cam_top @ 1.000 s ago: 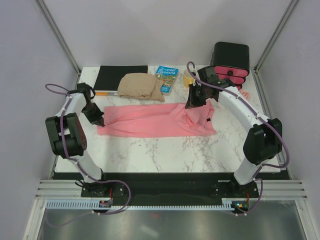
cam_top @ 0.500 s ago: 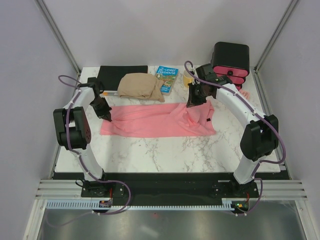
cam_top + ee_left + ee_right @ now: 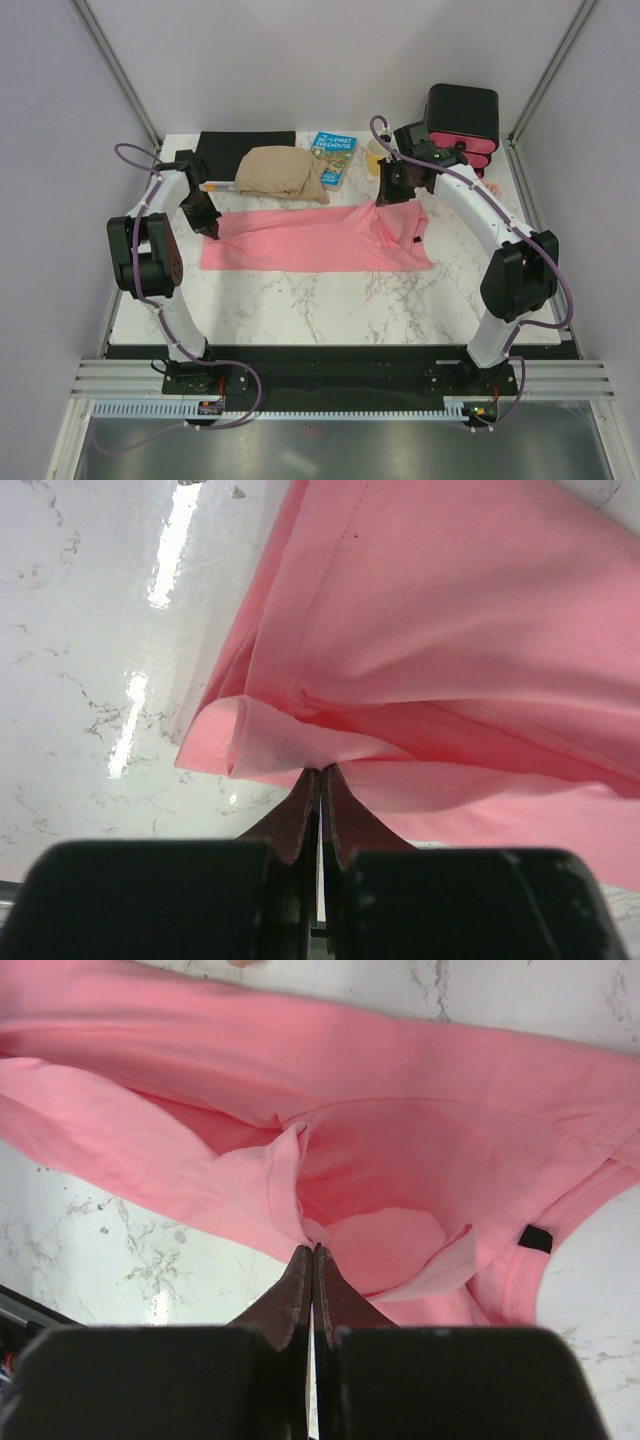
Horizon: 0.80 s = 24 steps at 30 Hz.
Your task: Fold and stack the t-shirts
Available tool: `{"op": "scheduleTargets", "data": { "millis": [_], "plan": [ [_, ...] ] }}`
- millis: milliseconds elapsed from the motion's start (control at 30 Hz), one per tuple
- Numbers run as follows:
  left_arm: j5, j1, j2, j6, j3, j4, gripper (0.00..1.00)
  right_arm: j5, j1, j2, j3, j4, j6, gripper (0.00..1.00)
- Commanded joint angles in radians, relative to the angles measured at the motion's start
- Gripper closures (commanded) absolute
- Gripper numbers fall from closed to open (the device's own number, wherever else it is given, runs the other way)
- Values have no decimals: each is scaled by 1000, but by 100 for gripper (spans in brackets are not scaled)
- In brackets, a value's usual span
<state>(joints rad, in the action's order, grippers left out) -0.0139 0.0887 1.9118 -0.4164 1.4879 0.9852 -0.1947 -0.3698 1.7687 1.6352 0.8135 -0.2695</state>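
Since one second ago you have carried the left gripper (image 3: 212, 231) away from the near-left corner and toward the far side of the table (image 3: 330, 300). The left end of the t-shirt (image 3: 300, 242) went with it. The right gripper (image 3: 388, 196) has also gone a little toward the far edge. The cloth lay as a nearly straight band before and still does.

At this moment the t-shirt lies across the middle of the table, long from left to right and folded along its length. Each end is held by one of your grippers.

In the left wrist view you see the left gripper (image 3: 320, 772) with its jaws pressed together on a folded edge of the t-shirt (image 3: 450, 620). In the right wrist view the right gripper (image 3: 313, 1250) is also closed tight. It pinches a fold of the t-shirt (image 3: 420, 1080) close to the neck opening, where the small dark label (image 3: 535, 1238) shows.

Behind the t-shirt, along the far edge, you have a black mat (image 3: 243, 153), a beige cloth bundle (image 3: 283, 173), a book (image 3: 333, 158), a yellow cup (image 3: 377, 155) and a black box (image 3: 462, 115) with pink drawer fronts. The bundle lies just beside the far edge of the t-shirt; whether they touch, you cannot tell from these views.
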Motion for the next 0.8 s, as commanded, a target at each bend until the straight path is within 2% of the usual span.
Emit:
{"op": "scheduleTargets", "data": {
  "millis": [0,400,633,767],
  "plan": [
    [37,2,18,31,46,17,98,37,11,20,35,-31,27,100],
    [97,-36,44,45,98,17,98,52,12,46,-20,-100,73,100],
    [121,-76,-59,50,6,23,98,8,12,5,-37,-53,59,100],
    [106,-116,-196,25,-90,26,98,14,12,-90,-78,-37,32,100]
  ]
}}
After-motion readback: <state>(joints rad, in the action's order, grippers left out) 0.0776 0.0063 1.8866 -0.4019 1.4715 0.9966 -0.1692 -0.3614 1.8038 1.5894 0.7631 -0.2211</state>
